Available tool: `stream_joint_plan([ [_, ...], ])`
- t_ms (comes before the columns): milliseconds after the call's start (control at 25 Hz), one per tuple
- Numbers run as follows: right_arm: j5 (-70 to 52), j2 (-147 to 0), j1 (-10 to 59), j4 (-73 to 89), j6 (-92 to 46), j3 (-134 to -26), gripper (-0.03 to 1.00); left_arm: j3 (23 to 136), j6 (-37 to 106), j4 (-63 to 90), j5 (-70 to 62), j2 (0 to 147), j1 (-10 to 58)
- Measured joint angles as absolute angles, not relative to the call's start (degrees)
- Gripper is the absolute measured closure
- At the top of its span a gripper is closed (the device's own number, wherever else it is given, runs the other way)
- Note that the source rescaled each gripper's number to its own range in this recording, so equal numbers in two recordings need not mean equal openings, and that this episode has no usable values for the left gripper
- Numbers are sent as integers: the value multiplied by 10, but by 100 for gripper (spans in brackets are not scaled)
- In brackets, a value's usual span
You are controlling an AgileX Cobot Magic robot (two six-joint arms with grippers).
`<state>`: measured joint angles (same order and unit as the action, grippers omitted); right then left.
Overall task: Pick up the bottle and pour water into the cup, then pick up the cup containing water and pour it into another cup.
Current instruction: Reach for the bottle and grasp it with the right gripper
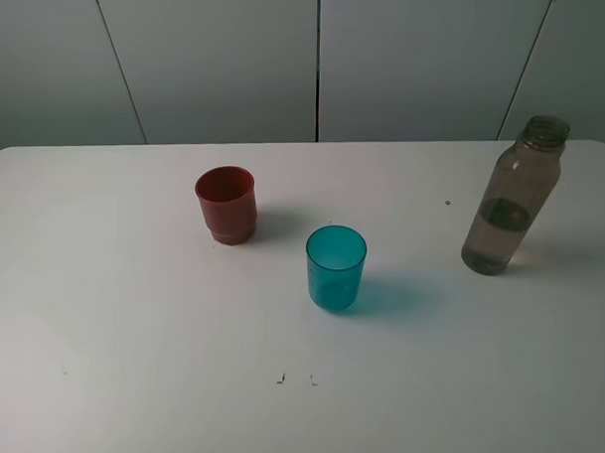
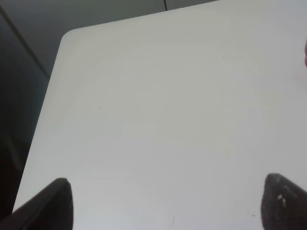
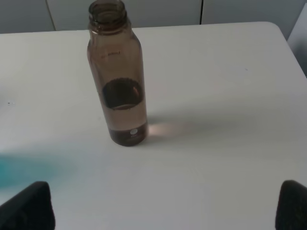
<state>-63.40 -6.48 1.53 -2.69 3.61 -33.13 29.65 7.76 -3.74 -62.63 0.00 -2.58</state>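
Closest in, the left end effector [image 2: 165, 206] has its two dark fingertips spread wide with nothing between them, only bare white tabletop [image 1: 129, 360] below. It's the same on the other side. The right end effector [image 3: 160, 208] is opened right out and empty, and it's lined up towards the bottle [image 3: 117, 76], which stands upright well ahead of it.

Out on the tabletop, the teal cup [image 1: 335, 267] is nearest, upright near the middle, and it looks empty. The bottle is a touch further back on the right side, well apart from it. It has no cap, and there's water in the lower part, up to roughly a third by the look of it. Furthest back, on the left side, stands the red cup [image 1: 226, 204], upright and clear of the others. Nothing has been lifted yet, so the first pick is the step in hand.

As for handling, the bottle looks like smooth, thin plastic. It's probably light and bottom-weighted, a bit slick, and likely to give under a hard squeeze. I'd grip the straight body around the middle, below the shoulder, firm but not crushing, and keep it upright until it's over the teal cup. That cup looks light too, so a nudge could easily tip it.
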Motion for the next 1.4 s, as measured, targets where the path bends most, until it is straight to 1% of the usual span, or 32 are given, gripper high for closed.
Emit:
stream_joint_plan([
  [200,-625,-169,15,-31,36,-369,-3,297,78,-37,-626,0,-26],
  [600,-528,-298,15,12,38,-368,-3,297,78,-37,-626,0,-26],
  [760,-464,-321,15,43,32,-329,-3,297,78,-37,-626,0,-26],
  [920,-398,-326,15,89,12,-267,-3,297,78,-37,-626,0,-26],
  [1120,-341,-327,15,98,-10,-196,-3,297,78,-37,-626,0,-26],
  [1280,-301,-326,15,100,-22,-159,-3,297,78,-37,-626,0,-26],
  [1400,-282,-328,15,100,-25,-155,-3,297,78,-37,-626,0,-26],
])
